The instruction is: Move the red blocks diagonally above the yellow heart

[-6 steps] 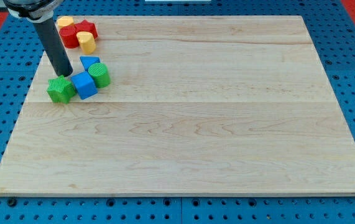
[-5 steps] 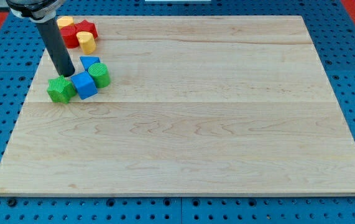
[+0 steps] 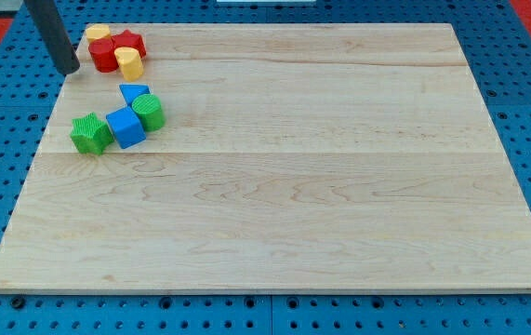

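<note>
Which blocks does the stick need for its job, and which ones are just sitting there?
For the job:
- red blocks, clustered at the view's top left
- yellow heart, touching them
- my tip, just left of the reds

Just sitting:
- other yellow block
- green star
- blue cube
- blue triangle
- green cylinder

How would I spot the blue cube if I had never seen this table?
Start at the wooden board and go to its top-left corner in the view, then drop to the lower cluster of four blocks. The blue cube sits in the middle, between the green star-like block and the green cylinder. It is the only square-faced blue piece there.
</note>
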Controlling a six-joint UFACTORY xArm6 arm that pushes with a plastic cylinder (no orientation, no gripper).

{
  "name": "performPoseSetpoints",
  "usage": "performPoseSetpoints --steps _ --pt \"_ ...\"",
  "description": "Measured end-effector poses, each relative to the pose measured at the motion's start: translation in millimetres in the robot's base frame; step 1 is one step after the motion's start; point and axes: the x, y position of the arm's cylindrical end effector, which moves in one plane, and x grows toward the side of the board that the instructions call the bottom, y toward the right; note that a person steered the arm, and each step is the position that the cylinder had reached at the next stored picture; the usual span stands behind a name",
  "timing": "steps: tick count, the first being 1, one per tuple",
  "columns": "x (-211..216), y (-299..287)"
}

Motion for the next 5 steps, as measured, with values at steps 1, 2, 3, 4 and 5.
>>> performPoseSetpoints --steps 1,2,3,4,5 --pt "-21 15" --pt "-41 41" --pt "-49 80" --pt "-53 121" --pt "-53 151"
